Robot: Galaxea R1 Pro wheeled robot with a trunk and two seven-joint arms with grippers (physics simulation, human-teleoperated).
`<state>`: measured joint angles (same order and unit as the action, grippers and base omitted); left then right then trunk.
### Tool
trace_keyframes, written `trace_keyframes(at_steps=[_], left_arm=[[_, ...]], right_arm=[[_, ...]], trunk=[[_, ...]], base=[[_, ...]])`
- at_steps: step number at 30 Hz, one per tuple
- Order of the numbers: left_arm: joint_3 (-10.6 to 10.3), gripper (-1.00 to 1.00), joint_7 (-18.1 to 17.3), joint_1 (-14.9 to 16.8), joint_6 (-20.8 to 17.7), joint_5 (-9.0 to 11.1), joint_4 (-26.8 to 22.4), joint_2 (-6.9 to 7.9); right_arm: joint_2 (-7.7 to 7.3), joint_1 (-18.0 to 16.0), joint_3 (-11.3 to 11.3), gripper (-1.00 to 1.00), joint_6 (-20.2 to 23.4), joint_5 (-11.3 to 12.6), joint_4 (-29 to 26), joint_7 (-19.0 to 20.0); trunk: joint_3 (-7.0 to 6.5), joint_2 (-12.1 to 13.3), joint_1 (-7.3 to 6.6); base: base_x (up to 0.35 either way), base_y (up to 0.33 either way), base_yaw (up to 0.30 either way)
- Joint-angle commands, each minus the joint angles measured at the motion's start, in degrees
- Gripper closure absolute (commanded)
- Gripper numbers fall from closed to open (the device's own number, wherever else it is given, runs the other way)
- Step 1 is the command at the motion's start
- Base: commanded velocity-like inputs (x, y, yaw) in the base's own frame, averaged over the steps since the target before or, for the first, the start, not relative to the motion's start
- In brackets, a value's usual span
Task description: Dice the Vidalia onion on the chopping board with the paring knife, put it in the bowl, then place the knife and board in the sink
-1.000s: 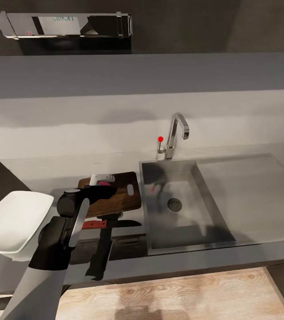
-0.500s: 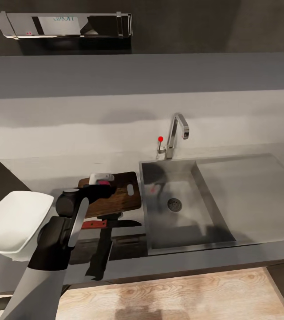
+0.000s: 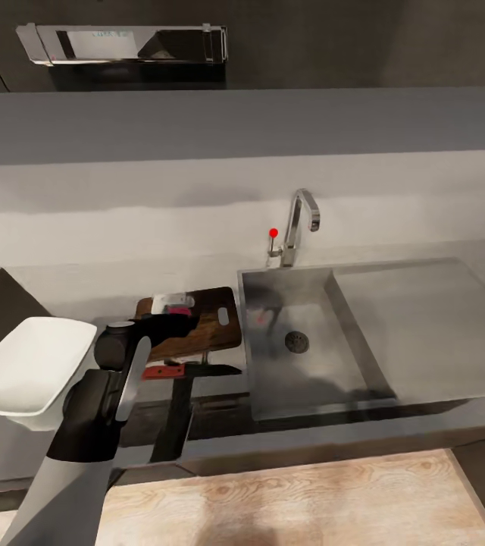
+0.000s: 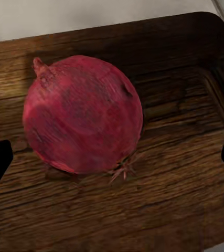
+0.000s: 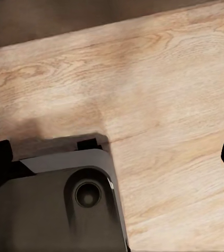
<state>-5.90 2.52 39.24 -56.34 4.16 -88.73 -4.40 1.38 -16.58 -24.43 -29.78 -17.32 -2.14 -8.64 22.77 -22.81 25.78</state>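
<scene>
Dark counter (image 3: 220, 425), onion (image 4: 83, 114) resting on board (image 4: 143, 210), left tool (image 4: 112, 163) spread wide around it, knife (image 3: 189, 371) beside the board, right tool (image 5: 114, 157) spread over wooden floor (image 5: 169, 94).

The onion (image 4: 83, 114) is seen as deep red-purple, mottled, on the dark brown, grained chopping board (image 4: 174, 173). A red handle and dark blade are shown on the paring knife (image 3: 186, 370), beside a glossy white bowl (image 3: 30, 366). The sink (image 3: 314, 379) is rendered in grey steel, the floor (image 5: 169, 105) in pale wood grain.

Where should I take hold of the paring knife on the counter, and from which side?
Grip the paring knife by its red handle, probably coming straight down from above. It lies flat on the countertop just in front of the chopping board, dark blade pointing toward the sink, handle toward the bowl. The left tool hovers open over the onion on the board.
</scene>
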Motion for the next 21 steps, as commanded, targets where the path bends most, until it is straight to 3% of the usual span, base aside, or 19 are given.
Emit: trace_keyframes(at_steps=[1,21], left_arm=[[0.0,-1.00,0.3,0.0,-0.3,0.4,0.0,0.00],[-0.3,-1.00,0.3,0.0,-0.3,0.5,0.0,0.10]], right_arm=[[0.02,0.0,-0.3,-1.00,-0.1,-0.6,0.0,-0.4],[0.02,0.0,-0.3,-1.00,-0.1,-0.6,0.0,-0.4]], trunk=[[0.06,-0.1,0.00],[0.01,-0.1,0.00]], base=[[-0.321,0.000,0.000],[-0.343,0.000,0.000]])
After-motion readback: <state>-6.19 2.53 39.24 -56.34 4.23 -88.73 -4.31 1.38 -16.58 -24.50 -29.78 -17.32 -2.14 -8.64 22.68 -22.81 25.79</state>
